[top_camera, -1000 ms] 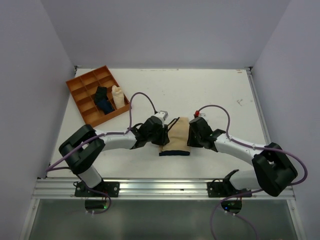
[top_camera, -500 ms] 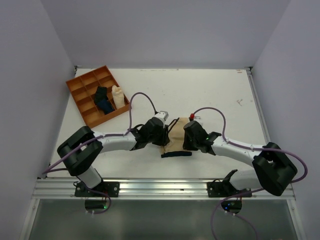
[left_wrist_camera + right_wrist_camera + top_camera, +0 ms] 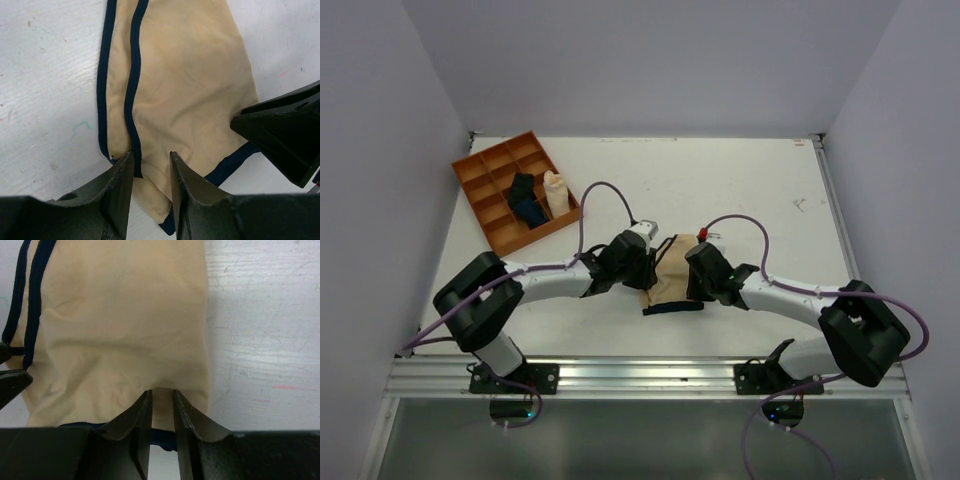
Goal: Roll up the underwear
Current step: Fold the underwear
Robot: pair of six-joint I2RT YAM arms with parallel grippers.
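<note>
I see the underwear (image 3: pixel 672 275) lying on the white bench (image 3: pixel 740 180) near its front edge, between my two arms. It is a soft tan cloth, matte and lightly creased, partly folded over on itself. A thin black band (image 3: pixel 134 75) trims it; in the left wrist view the band runs in two near-parallel lines down the cloth's left side and shows again along the bottom right edge. The left claw (image 3: pixel 150 160) is closing on the near edge of the cloth, with a fold of tan fabric and the band between its dark, wedge-shaped fingers. The right claw (image 3: pixel 161 394) grips the opposite side, its fingers drawn close together around a small pucker of cloth, and wrinkles fan out from that spot. From the left wrist I see the tip of the right claw touching the cloth's right edge. The bench surface looks painted and scuffed, with faint scratches and specks. At the far left corner sits a shallow orange-brown tray (image 3: pixel 478 172) split into square compartments. A dark blue roll (image 3: pixel 526 206) and a pale cream roll (image 3: pixel 556 192) stand in neighbouring compartments, well apart from the underwear.
</note>
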